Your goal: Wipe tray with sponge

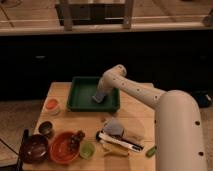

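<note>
The dark green tray (80,92) sits at the back of the wooden table. My white arm reaches over it from the right. My gripper (99,96) points down into the right part of the tray. A small grey-blue sponge (97,98) shows at its tip, resting on the tray floor. The arm hides the tray's right rim in part.
In front of the tray lie a round orange bowl (64,147), a dark bowl (34,147), a small green cup (87,149), a white-and-orange container (52,106), a dark cup (46,129), a grey-blue rounded lump (114,126) and several utensils (120,142). A dark counter stands behind the table.
</note>
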Controlling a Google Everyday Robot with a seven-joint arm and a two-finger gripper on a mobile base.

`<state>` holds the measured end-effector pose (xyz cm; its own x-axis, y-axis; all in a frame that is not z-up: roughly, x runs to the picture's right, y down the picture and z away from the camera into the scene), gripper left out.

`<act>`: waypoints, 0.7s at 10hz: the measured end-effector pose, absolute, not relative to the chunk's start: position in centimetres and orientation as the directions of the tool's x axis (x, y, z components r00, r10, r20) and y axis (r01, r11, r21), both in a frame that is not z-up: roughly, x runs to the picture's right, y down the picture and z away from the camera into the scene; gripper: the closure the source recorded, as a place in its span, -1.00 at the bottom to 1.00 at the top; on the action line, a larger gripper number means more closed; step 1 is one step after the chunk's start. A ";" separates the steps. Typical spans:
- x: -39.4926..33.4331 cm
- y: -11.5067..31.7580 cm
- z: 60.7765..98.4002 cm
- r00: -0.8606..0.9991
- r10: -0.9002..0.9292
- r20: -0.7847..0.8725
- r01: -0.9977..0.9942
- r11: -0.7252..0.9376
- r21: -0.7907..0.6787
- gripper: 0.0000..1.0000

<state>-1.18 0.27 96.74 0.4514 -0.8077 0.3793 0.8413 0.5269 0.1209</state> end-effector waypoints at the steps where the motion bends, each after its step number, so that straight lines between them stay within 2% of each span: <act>1: -1.3 0.3 96.7 0.448 -0.809 0.381 0.842 0.525 0.123 0.96; 7: -1.4 0.7 96.8 0.434 -0.812 0.390 0.847 0.515 0.129 0.96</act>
<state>-1.44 0.68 96.80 0.4345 -0.8119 0.3900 0.8474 0.5152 0.1285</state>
